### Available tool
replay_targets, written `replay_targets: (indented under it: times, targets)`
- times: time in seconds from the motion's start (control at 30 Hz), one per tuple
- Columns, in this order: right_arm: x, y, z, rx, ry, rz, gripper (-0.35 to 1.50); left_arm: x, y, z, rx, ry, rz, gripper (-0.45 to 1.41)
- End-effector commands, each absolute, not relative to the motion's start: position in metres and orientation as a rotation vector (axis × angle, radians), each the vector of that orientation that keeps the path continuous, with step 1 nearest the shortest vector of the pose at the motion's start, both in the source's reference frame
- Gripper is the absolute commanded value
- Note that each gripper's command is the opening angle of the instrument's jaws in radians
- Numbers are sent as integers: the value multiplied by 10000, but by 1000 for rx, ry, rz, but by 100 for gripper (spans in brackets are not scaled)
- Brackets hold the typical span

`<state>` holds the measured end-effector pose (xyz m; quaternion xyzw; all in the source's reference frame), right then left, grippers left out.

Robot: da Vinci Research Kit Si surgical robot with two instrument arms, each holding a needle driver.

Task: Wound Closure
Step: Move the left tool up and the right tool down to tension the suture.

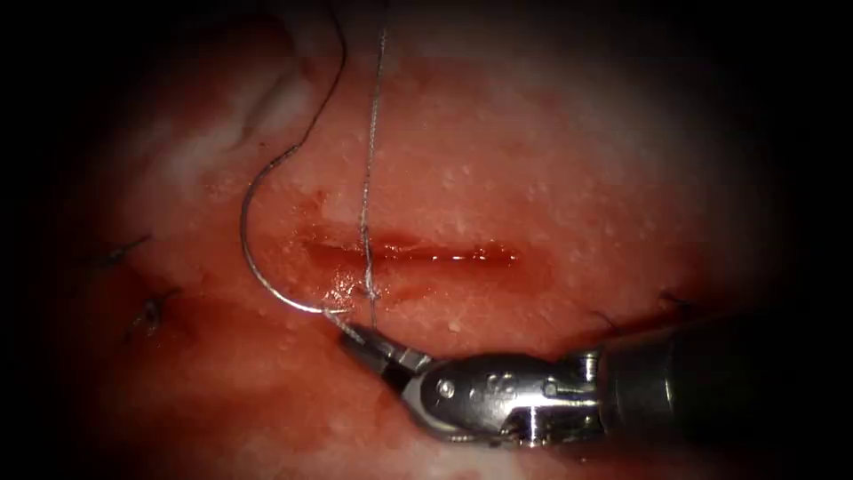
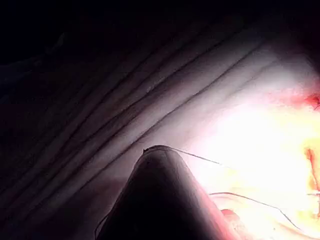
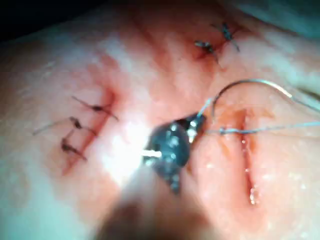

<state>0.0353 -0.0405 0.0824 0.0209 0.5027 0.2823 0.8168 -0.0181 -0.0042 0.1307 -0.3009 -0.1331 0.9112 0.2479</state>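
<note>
My right tool (image 1: 353, 332) comes in from the right below the cut (image 1: 418, 256), jaws shut on the short end of a pale thread. The needle arcs up over the tissue left of the cut and is out of the tissue. From its tail a dark thread (image 1: 336, 71) runs up and away. The pale thread (image 1: 368, 169) drops from above, crosses the cut's left end and runs past a knot (image 1: 369, 290) into the jaws. The right wrist view shows the same jaws (image 3: 196, 120) on the thread (image 3: 250, 82). The left arm's dark shaft (image 2: 160, 200) shows in the left wrist view.
Older stitches with cut thread ends sit left of the cut (image 1: 149, 311) and right of it (image 1: 675, 300). Red fluid glistens in and around the cut. The wound lies across the middle of the pale tissue (image 1: 533, 160).
</note>
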Motion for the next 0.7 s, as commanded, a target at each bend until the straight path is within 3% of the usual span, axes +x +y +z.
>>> replay_targets:
  times: [0.03,0.7]
  targets:
    - [359,-414,823,52,1076,596,-35,-187,-34,1311,-823,-354,2480,-45]
    - [368,-437,810,95,1094,550,-35,-184,-19,1316,-832,-311,2480,-45]
